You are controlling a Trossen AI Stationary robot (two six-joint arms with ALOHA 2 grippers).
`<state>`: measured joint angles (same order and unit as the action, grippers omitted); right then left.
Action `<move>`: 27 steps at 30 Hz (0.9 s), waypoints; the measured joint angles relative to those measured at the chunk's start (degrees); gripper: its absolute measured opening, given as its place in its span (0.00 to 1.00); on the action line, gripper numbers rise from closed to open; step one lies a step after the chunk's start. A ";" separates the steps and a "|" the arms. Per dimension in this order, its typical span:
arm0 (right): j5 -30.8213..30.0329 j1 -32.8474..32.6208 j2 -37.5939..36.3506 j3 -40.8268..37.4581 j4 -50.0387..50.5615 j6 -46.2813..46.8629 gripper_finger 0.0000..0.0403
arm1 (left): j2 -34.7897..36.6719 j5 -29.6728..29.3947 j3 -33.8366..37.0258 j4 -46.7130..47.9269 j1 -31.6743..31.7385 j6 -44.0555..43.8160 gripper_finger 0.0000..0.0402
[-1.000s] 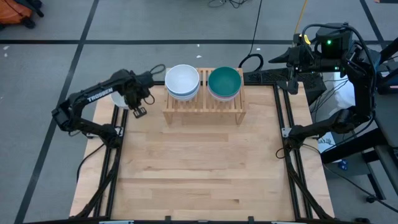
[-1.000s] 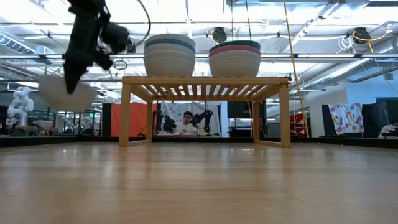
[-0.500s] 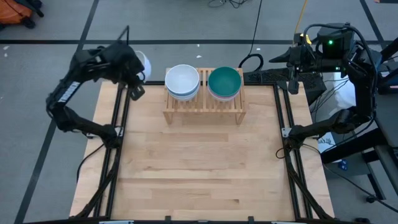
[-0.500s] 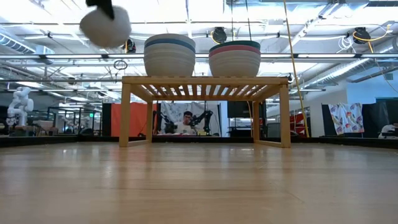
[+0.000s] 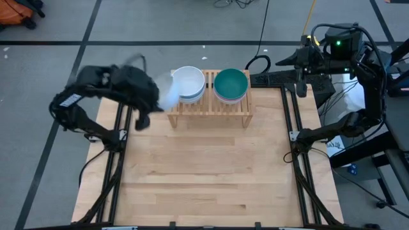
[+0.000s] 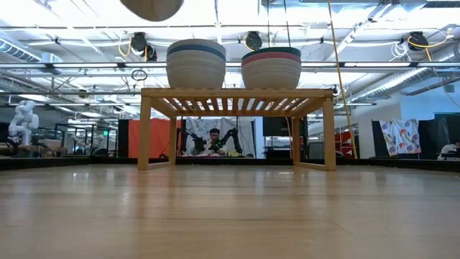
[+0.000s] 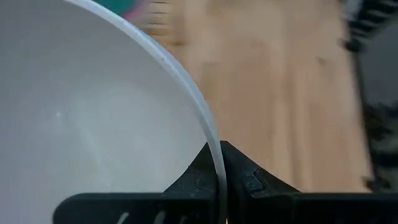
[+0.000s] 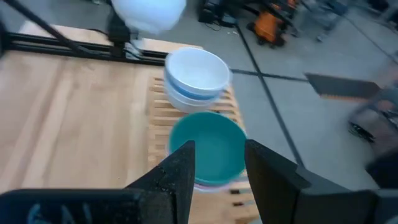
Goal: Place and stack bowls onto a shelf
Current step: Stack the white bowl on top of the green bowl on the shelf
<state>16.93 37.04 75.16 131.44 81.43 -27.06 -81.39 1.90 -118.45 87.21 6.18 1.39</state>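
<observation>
My left gripper [image 7: 217, 163] is shut on a white bowl [image 5: 165, 89], high in the air just left of the shelf [image 5: 209, 105]. In the low view the bowl [image 6: 152, 7] hangs above the level of the stacks. On the wooden shelf [image 6: 237, 93] stand two stacks of bowls. The left stack is white on top with a blue one below [image 5: 187, 83]. The right stack has a dark green bowl over a pink one [image 5: 231, 85]. My right gripper [image 8: 217, 165] waits open, raised off the table's far right corner. My left gripper pinches the white bowl's rim [image 7: 216, 146], one finger inside the bowl and one outside [image 7: 245, 177]. The bowl is lifted clear of the table and of the shelf. Blur in the high view hides how it is tilted.
Bare wooden tabletop [image 5: 204, 172] lies in front of the shelf. Black frame rails [image 5: 121, 160] run along the table's left and right sides. In the low view a person [image 6: 213, 140] sits in the room behind the table.
My left gripper has lifted the white bowl from low at the table's left edge, high into the air. It swung first toward the far edge, then right toward the shelf's left stack, turning as it went. The right arm kept still.
</observation>
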 joint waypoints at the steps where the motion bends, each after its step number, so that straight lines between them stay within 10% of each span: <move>1: 1.46 0.00 0.00 0.00 0.15 -0.43 0.33 | -0.96 1.14 0.00 -0.53 -1.71 0.38 0.01; 7: 11.77 -0.55 0.11 -0.29 1.03 -0.67 0.33 | -7.61 3.71 0.02 -3.68 -10.89 5.56 0.01; 18: 11.48 -12.10 0.22 -15.05 -0.89 -3.93 0.33 | -12.15 14.46 0.00 -14.68 -16.83 4.93 0.01; 27: 11.64 -22.79 0.22 -29.95 -21.07 -9.41 0.33 | -13.60 19.07 0.07 -17.93 -17.89 1.67 0.01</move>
<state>28.56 14.25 75.38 101.48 60.36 -36.47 -94.99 20.97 -118.39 69.28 -11.71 3.06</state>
